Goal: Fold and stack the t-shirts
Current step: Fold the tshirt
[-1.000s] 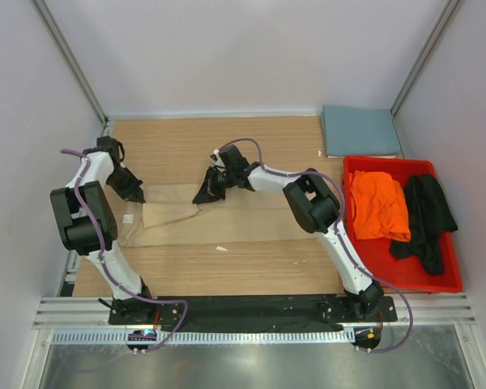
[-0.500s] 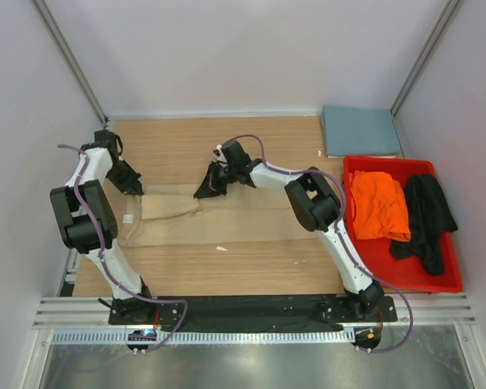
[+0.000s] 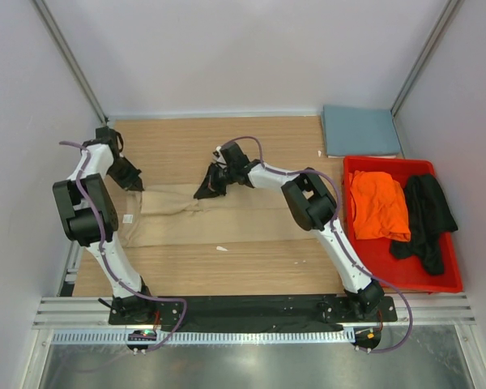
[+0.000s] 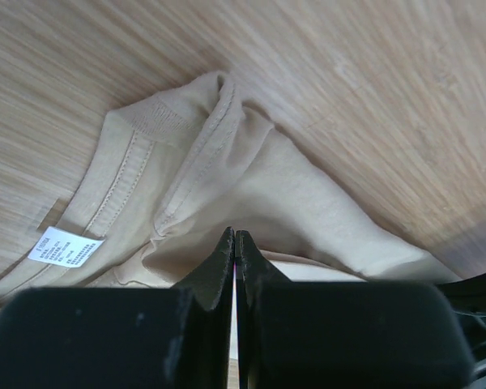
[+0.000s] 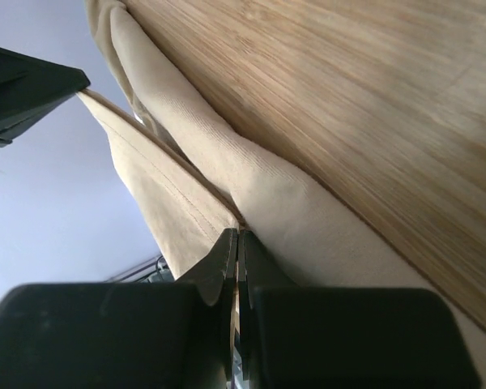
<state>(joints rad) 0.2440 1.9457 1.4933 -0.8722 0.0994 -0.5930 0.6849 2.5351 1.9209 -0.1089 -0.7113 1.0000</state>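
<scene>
A tan t-shirt (image 3: 227, 220) lies spread across the wooden table, its hem and white label (image 4: 65, 247) at the left end. My left gripper (image 3: 136, 185) is shut, its tips (image 4: 235, 235) pinching a fold of the tan t-shirt (image 4: 259, 178) beside the hem. My right gripper (image 3: 201, 194) is shut on a raised fold of the same shirt, the cloth (image 5: 292, 203) running into its tips (image 5: 238, 233). The cloth hangs taut between the two grippers. An orange t-shirt (image 3: 378, 204) and a black t-shirt (image 3: 426, 215) lie crumpled in the red bin. A folded blue-grey t-shirt (image 3: 360, 130) rests at the far right corner.
The red plastic bin (image 3: 397, 280) stands along the table's right side. Grey walls close in the table on the left, far and right sides. A small white scrap (image 3: 221, 248) lies on the wood just in front of the tan shirt.
Both grippers have shifted slightly toward the far side of the table, the left one more. The tan shirt's held fold has gone with them.
</scene>
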